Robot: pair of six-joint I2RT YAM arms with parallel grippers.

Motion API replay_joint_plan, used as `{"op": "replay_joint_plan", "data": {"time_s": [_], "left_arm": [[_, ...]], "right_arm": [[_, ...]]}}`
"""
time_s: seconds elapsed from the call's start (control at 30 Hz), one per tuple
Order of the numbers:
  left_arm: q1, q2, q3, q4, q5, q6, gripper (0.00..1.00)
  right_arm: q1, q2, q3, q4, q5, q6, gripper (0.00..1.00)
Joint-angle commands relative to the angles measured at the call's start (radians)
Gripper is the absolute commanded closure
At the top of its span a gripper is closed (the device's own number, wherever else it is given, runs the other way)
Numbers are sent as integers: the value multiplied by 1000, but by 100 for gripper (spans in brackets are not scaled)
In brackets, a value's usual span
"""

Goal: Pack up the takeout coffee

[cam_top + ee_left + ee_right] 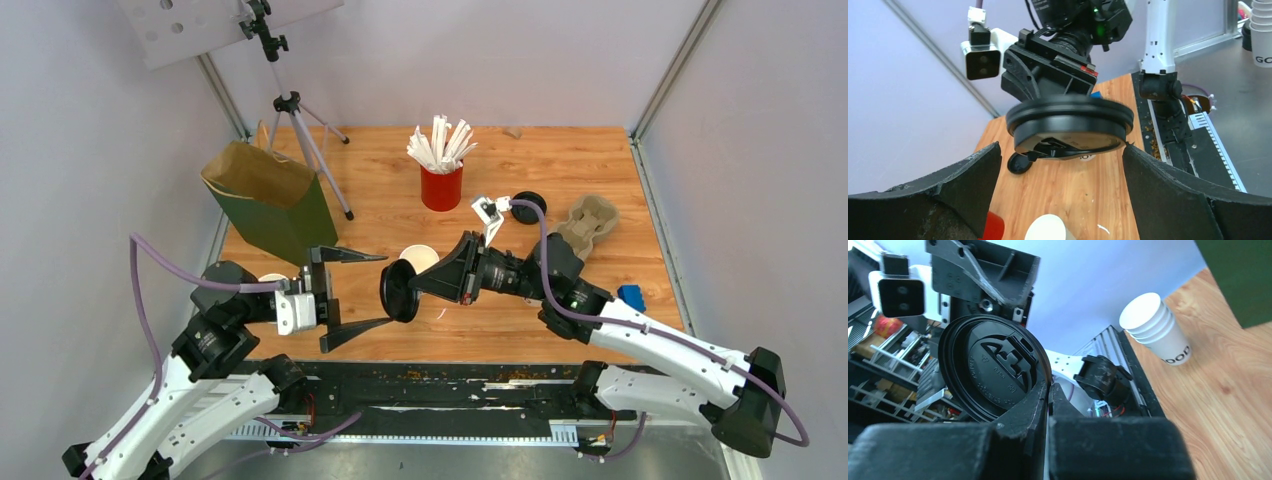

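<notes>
The white paper cup (419, 258) stands open, without a lid, at the table's middle; it also shows at the bottom of the left wrist view (1047, 231). My right gripper (418, 288) is shut on the edge of a round black lid (400, 291) and holds it on edge in the air, in front of the cup. The lid is in the middle of the left wrist view (1070, 125) and shows in the right wrist view (993, 370). My left gripper (386, 290) is wide open and empty. Its fingertips (1168, 180) flank the lid without touching it. The green paper bag (268, 200) stands open at the back left.
A red cup of white sticks (441, 185) stands behind the white cup. A second black lid (528, 205) and a cardboard cup carrier (588, 222) lie at the right. A stack of white cups (1158, 330) stands near the bag. A tripod (305, 140) stands at the back left.
</notes>
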Motion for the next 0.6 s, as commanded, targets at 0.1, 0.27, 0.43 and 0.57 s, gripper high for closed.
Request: {"op": "replay_joint_plan", "data": {"time_s": [0.1,0.27,0.43,0.57], "left_arm": [[3,14,-37,202,126,-35,3],[3,13,-75,291,136,-101,3],[3,23,-99,385,115,-166,3],[3,41,-103,425,109,-201,3]], "right_arm": [[-2,7,21,157,-63,60,100],[-2,16,20,178,-52,67,100],[-2,16,19,176,-33,65,100],[-2,17,9,171,-14,67,100]]}}
